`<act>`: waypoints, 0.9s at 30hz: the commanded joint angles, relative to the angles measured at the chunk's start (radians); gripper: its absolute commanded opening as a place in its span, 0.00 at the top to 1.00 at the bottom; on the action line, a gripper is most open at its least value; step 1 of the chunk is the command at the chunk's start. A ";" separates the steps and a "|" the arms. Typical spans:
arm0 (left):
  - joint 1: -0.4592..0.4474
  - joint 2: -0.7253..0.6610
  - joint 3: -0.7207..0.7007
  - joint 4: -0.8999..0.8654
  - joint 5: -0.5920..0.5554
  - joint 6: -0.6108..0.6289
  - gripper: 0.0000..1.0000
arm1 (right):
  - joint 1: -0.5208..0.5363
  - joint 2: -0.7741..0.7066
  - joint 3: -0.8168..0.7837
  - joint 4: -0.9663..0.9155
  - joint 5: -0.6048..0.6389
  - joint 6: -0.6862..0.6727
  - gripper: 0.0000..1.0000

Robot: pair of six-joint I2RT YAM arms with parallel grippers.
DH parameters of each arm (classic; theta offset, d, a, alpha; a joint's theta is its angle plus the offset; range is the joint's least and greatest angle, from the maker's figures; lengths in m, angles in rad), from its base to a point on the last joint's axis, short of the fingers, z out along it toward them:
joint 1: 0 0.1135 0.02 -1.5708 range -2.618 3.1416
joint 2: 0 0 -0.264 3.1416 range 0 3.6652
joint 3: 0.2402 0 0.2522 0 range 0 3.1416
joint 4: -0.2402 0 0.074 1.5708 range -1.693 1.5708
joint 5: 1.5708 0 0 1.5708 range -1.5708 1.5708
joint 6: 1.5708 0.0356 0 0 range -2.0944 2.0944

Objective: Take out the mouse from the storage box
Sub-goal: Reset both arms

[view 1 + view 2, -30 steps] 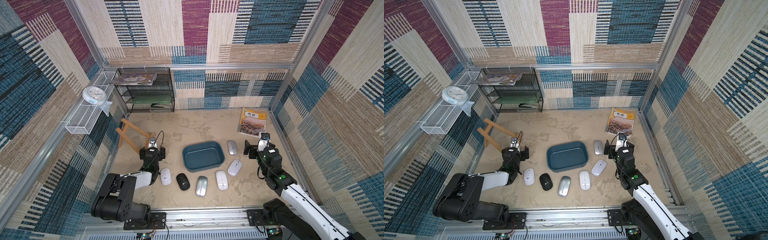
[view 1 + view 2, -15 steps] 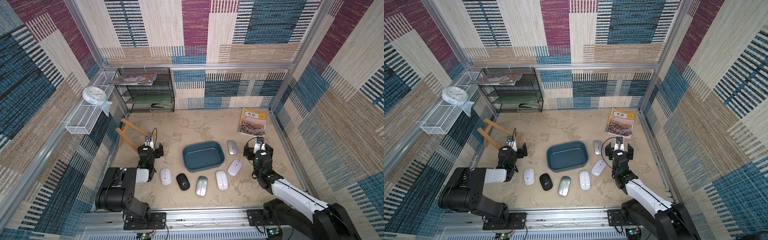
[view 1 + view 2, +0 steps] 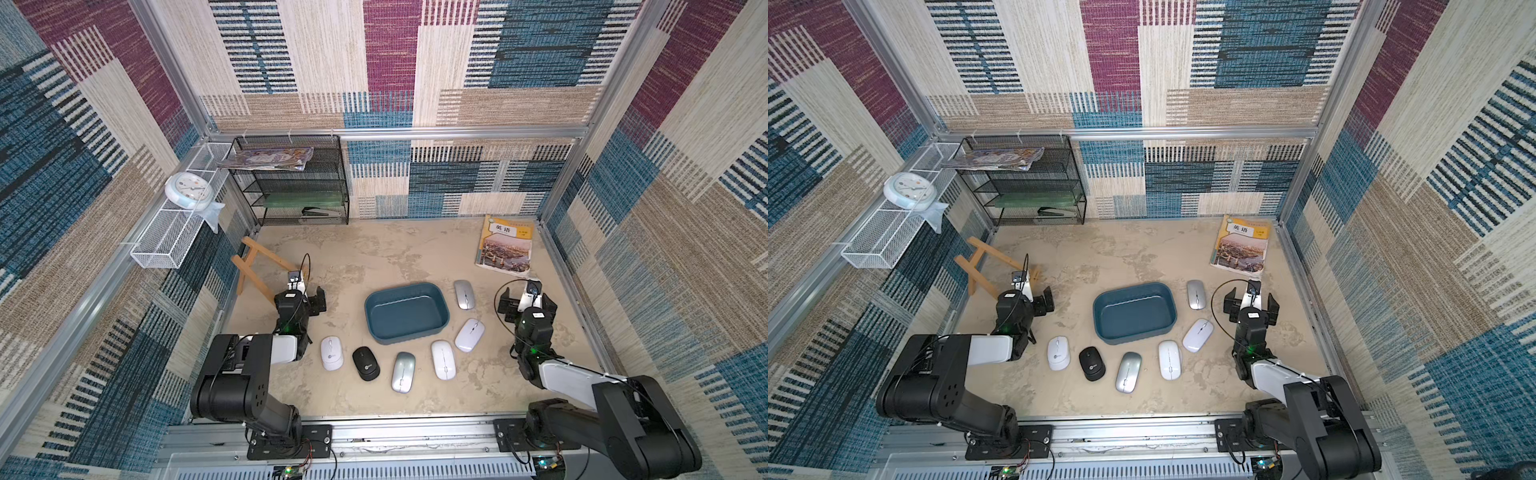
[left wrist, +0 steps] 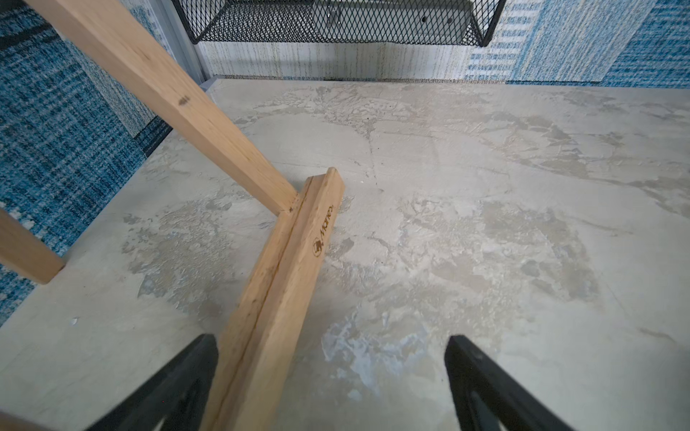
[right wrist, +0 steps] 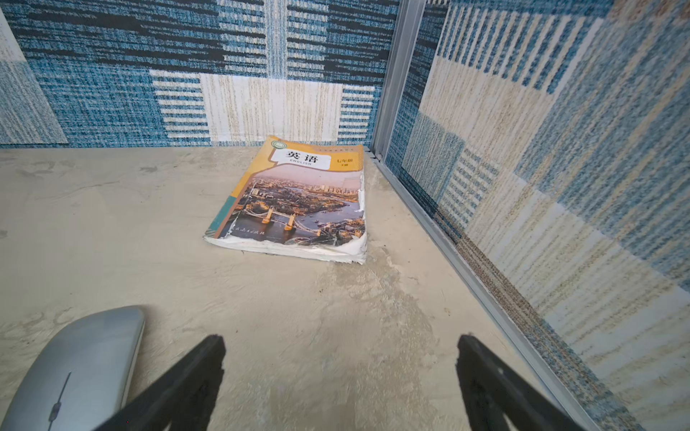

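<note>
The right claw has been lowered since a second ago, while the box and the mice are left where they lay. The left claw (image 4: pixel 330 345) is held low over the bench (image 3: pixel 374 257) with its fingers spread wide and nothing gripped. A slat of the wooden easel (image 4: pixel 269 298) is seen running under the gap, close to one finger. The right claw (image 5: pixel 341 343) is likewise spread wide and nothing is clamped in it; it is pointed at the textbook (image 5: pixel 298 201), which is laid flat near the back right corner.

The storage box (image 3: pixel 405 286) is set in the middle of the bench, between the two claws and apart from both, and only its bare blue floor is shown inside. Six mice are laid on the bench outside it. The logo-marked white mouse (image 3: pixel 331 353), the black mouse (image 3: pixel 365 363), the front silver mouse (image 3: pixel 403 371) and the slim white mouse (image 3: pixel 443 359) are ranged along its front. The angled white mouse (image 3: pixel 469 334) is placed by its front right corner, and the rear silver mouse (image 3: pixel 464 294) just beside its right end, near the right claw.

A black mesh rack (image 3: pixel 291 187) is stood against the back wall
</note>
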 commanded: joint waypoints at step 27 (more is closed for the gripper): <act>0.006 -0.002 0.006 0.008 0.001 -0.011 0.01 | -0.133 0.308 0.063 0.330 -0.366 -0.012 0.01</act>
